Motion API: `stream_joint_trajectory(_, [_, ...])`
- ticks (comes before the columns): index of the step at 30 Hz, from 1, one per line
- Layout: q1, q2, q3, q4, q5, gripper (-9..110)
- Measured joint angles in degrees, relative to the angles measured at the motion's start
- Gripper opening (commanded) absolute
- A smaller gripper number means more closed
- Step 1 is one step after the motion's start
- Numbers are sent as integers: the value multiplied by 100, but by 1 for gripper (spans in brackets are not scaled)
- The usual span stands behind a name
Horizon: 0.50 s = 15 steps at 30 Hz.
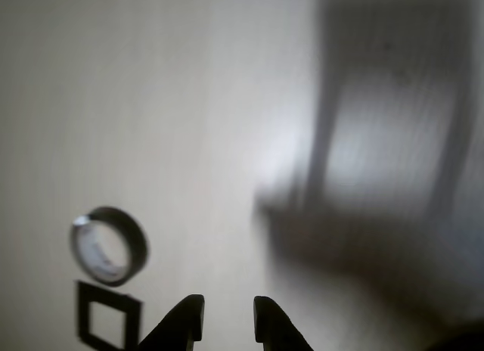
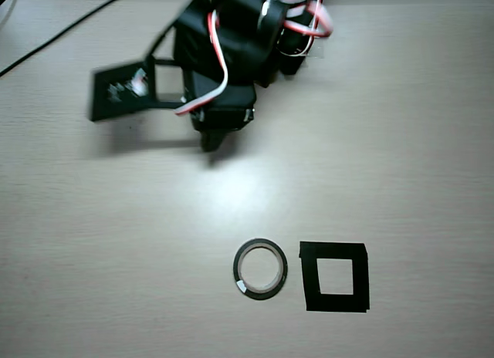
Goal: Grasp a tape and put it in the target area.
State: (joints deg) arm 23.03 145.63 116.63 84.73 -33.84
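Note:
The tape [image 2: 260, 291] is a thin dark ring with a pale inner band, lying flat on the wooden table in the overhead view. Right beside it, on its right, is the target area [image 2: 334, 250], a square of black tape strips with a bare centre. The two are close but apart. In the wrist view the tape [image 1: 136, 241] sits at the lower left, just above the target area [image 1: 110, 292]. My gripper [image 1: 229, 317] is open and empty, its two dark fingertips apart at the bottom edge. In the overhead view the gripper [image 2: 210, 142] is well above and left of the tape.
The arm's black body with red and white wires [image 2: 239, 42] fills the top middle of the overhead view. Its black square camera plate [image 2: 123, 92] sticks out to the left. Black cables [image 2: 46, 42] run along the top left. A large blurred shadow [image 1: 378, 177] covers the wrist view's right.

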Motion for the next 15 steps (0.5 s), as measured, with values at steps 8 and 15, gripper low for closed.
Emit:
stream_joint_trajectory(8, [-360, 0, -1863, 703, 1011, 11])
stream_joint_trajectory(15, [-439, 123, -2285, 826, 1661, 12])
